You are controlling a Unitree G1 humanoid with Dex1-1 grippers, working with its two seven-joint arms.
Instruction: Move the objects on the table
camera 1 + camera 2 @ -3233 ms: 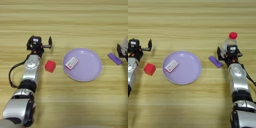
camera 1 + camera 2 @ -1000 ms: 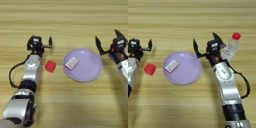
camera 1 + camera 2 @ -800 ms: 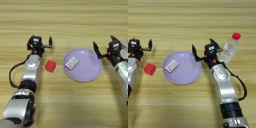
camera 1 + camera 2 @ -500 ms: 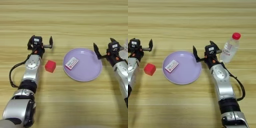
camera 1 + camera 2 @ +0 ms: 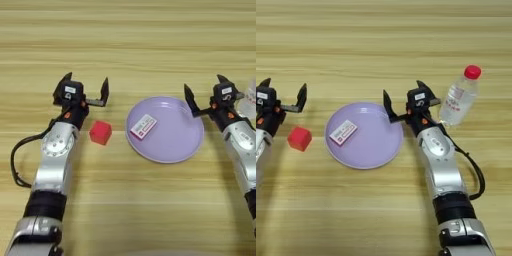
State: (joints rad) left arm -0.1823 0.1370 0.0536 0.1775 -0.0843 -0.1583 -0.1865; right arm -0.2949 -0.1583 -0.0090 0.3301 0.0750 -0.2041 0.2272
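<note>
- Fingers of the right gripper (image 5: 406, 104) are standing spread wide with nothing between them, hanging at the right rim of the lilac plate (image 5: 381, 150), where a second ago they were lower and further right.
- Just right of that gripper, the water bottle (image 5: 458, 101) is standing upright on the worktop (image 5: 128, 45), red cap up, close to the wrist but not visibly touching it.
- Missing from both views now is the purple bar, which lay beside the bottle a few seconds back; the right arm is likely hiding it, or it has been shifted, and I cannot tell which.
- Fingers of the left gripper (image 5: 85, 91) are also apart and empty, moving above and just left of the red cube (image 5: 100, 132), close to where they were earlier.
- On the plate's left half a small white card with red print (image 5: 143, 126) is lying flat, unmoved.
- My reading is that the right arm is almost still at the plate's rim with nothing in hand, so no object is being carried at this moment; cube and bottle are both resting on bare wood beside the plate.
</note>
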